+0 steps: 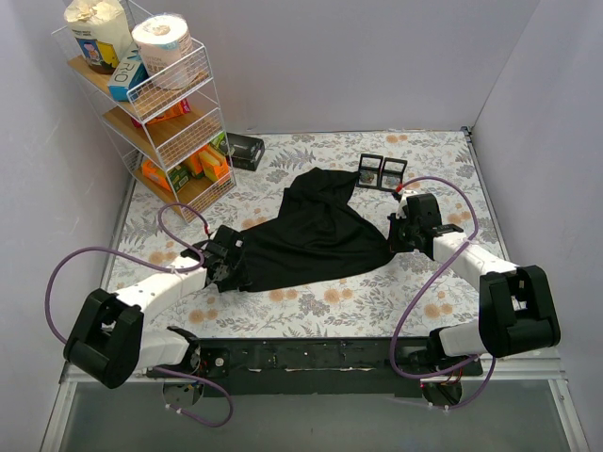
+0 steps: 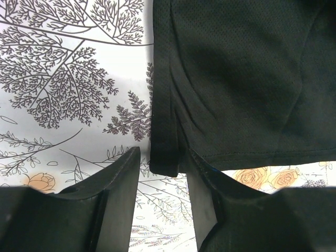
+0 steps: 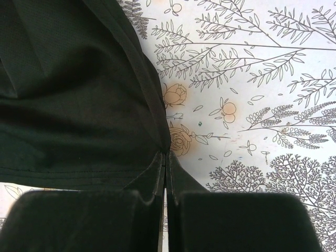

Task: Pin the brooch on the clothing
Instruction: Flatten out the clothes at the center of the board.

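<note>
Floral-printed bench (image 1: 311, 306) carrying a plain black T-shirt (image 1: 316, 235), rumpled and drawn out slantwise across its centre; fine mesh weave, stitched hem. Right gripper (image 3: 166, 157): jaws together, pinching the shirt's side edge. Left gripper (image 2: 163, 155): jaws apart, straddling a hem corner.

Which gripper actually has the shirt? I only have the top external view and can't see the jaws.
Observer: In the left wrist view, the left gripper is open. A folded corner of the T-shirt hem lies in the gap between its jaws, not clamped.
Operator: And the right one?
Observer: In the right wrist view, the right gripper is shut. Its jaws are pressed together right at the T-shirt's edge and appear to pinch it.
</note>
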### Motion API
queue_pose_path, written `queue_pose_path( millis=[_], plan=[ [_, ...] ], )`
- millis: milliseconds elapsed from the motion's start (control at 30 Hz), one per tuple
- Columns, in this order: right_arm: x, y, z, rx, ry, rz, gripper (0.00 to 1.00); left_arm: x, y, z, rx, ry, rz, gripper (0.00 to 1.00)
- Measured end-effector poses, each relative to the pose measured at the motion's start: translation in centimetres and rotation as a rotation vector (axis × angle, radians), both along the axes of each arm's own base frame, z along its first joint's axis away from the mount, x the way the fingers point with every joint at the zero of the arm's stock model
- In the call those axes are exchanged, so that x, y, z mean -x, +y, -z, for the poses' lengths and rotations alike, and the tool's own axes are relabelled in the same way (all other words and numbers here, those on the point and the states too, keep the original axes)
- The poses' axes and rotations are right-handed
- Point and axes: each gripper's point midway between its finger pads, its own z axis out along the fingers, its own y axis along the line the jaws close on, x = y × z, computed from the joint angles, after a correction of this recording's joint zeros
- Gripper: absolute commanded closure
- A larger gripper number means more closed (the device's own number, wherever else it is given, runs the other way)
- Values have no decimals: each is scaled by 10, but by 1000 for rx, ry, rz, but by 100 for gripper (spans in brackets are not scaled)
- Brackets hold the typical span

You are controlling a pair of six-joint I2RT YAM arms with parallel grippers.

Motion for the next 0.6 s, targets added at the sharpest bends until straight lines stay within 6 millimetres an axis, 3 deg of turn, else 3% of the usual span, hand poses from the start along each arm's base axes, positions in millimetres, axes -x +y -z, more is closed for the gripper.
queue_pose_path(
  millis=[200,300,333,467,600],
  plan=[
    [0,1,0,-5,0,-4,99,-1,-3,1,-12,1,13,66],
    [0,2,-1,-9,-1,-7,99,-3,-7,1,-14,4,22,75],
    [0,2,-1,-10,-2,-7,99,-3,-8,2,-12,4,22,84],
    [-1,3,-2,-16,-6,-11,99,-7,-13,4,-23,9,26,100],
    [-1,4,-2,-20,-9,-14,99,-10,-18,4,-31,10,37,100]
  ],
)
